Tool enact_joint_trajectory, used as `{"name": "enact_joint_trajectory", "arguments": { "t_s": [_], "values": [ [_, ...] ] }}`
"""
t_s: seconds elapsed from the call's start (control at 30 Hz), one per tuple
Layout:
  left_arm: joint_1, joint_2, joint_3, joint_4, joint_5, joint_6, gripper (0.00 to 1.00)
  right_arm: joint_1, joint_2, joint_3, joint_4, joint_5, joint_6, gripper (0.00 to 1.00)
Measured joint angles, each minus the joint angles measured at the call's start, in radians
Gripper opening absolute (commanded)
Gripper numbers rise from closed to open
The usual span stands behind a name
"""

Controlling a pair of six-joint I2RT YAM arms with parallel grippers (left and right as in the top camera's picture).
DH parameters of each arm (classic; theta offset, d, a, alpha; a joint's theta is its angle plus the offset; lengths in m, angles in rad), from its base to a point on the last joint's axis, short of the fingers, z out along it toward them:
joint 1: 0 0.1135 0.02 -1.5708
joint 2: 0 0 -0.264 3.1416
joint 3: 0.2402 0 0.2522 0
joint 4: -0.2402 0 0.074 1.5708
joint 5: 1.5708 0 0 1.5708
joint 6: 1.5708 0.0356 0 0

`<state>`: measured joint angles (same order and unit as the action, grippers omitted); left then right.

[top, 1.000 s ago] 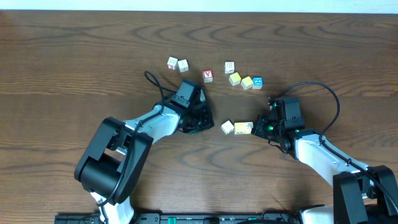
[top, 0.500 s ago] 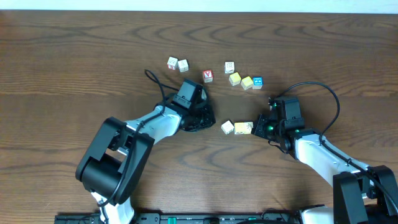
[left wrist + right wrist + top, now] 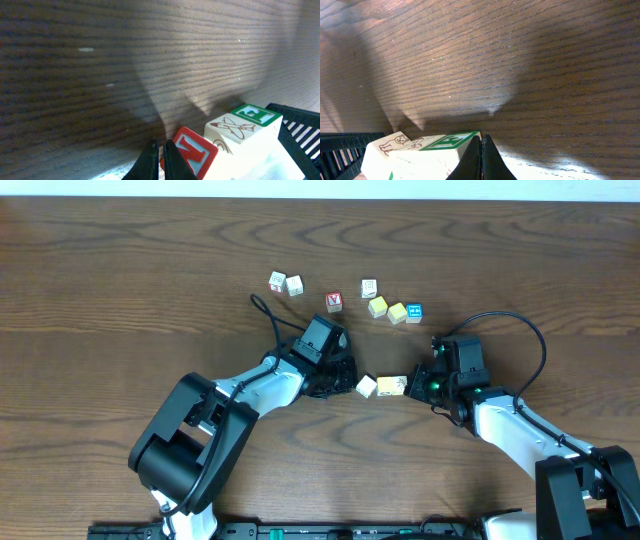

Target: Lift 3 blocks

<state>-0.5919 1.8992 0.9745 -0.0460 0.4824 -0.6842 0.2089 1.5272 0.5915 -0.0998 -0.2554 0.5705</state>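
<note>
The blocks to lift lie in a short line on the table [image 3: 120, 260] between the two tools. A white block [image 3: 366, 386] is on the left, then a wider cream-yellow piece [image 3: 392, 385], probably two blocks end to end, though no seam shows from above. The left tool [image 3: 343, 377] has its fingers pressed together, tip just beside the white block. The right tool [image 3: 413, 385], likewise closed on nothing, meets the line's other end. The closed tips seem meant as two pushers, pinching the line lengthwise so it rises as one. The red-faced block [image 3: 334, 301] and blue block [image 3: 414, 312] sit well apart, clear of the squeeze.
</note>
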Motion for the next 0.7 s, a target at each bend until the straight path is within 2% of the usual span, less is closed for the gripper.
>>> {"name": "enact_joint_trajectory", "arguments": {
  "t_s": [0.7],
  "values": [
    [-0.014, 0.0, 0.0, -0.001, 0.013, -0.045, 0.07, 0.0, 0.0, 0.0, 0.0, 0.0, 0.0, 0.01]
  ]
}}
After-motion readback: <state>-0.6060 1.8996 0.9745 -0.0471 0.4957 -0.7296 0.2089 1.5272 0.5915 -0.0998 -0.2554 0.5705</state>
